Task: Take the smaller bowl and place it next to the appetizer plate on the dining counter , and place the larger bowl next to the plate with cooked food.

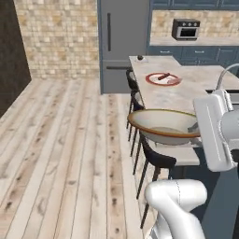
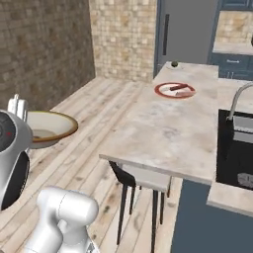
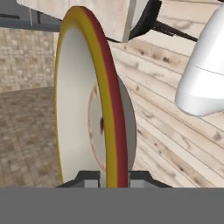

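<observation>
larger bowl (image 1: 164,125) beside dining counter (image 1: 172,95) edge

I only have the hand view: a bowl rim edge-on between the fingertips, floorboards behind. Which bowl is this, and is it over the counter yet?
Observer: It is the larger bowl, wide and shallow with a brown-orange rim, and the gripper is shut on its rim.
Operator: Over the counter?
Observer: In the right base view the bowl hangs over the floorboards, left of the dining counter.
Operator: Where is the target plate?
Observer: The plate with cooked food sits toward the counter's far end.
</observation>
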Controlling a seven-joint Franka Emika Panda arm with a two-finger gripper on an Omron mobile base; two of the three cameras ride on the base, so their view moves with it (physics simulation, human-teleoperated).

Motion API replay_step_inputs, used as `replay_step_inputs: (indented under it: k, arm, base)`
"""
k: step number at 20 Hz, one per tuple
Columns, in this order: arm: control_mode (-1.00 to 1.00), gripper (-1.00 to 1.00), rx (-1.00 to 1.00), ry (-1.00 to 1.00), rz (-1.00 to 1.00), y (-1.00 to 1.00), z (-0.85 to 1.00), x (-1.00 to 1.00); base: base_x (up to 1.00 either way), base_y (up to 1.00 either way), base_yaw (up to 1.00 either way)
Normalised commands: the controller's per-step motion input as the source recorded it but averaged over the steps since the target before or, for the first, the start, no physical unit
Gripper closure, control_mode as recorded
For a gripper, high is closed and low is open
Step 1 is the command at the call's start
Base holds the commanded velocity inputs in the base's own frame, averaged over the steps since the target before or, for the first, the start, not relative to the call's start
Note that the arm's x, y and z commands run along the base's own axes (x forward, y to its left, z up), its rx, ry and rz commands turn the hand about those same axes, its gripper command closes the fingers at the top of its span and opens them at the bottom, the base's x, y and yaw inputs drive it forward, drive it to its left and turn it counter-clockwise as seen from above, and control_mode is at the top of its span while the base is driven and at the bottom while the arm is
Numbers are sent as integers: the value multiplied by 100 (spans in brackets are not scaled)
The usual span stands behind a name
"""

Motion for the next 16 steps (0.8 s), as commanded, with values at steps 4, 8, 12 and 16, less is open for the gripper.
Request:
replay_step_inputs:
  k: [4,8,12,16]
  arm:
    - [100,100,0,0,0,0,0,0]
    - [100,100,0,0,0,0,0,0]
    - [100,100,0,0,0,0,0,0]
    - [100,100,0,0,0,0,0,0]
  base:
    - [94,100,-23]
    - [74,100,-46]
    - [34,100,-56]
    - [19,100,-55]
